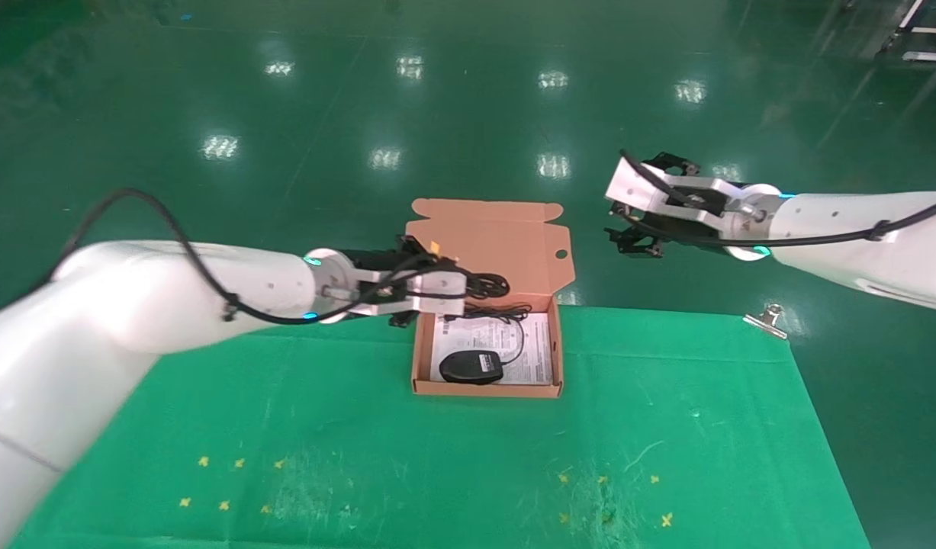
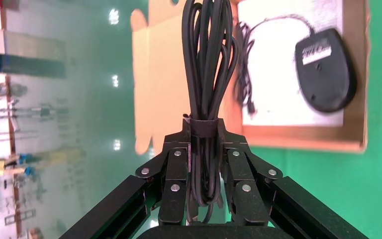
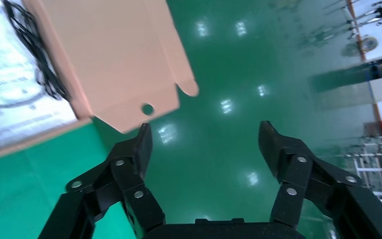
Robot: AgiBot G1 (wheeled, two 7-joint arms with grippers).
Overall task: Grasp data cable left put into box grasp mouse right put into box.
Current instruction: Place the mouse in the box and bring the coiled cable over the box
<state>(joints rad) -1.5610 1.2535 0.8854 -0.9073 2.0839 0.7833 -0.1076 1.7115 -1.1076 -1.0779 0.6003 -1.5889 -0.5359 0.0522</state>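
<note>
Box (image 1: 548, 358): we find the mouse (image 1: 471, 367) filling its near-left corner, its cord (image 1: 506, 311) heaped along the far wall; white lining bare at right. The raised flap (image 1: 490, 244) blocks us behind. Left gripper (image 1: 468, 293), with cable bundle (image 1: 489, 285), crowds the far-left corner.

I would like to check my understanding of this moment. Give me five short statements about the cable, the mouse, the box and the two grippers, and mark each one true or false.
1. The mouse lies inside the box. True.
2. The left gripper is open and holds nothing. False: it is shut on the data cable.
3. The right gripper is open and empty. True.
4. The box's lid is closed. False: the flap stands open.
5. The data cable rests on the box's floor. False: it hangs in the left gripper over the box.
</note>
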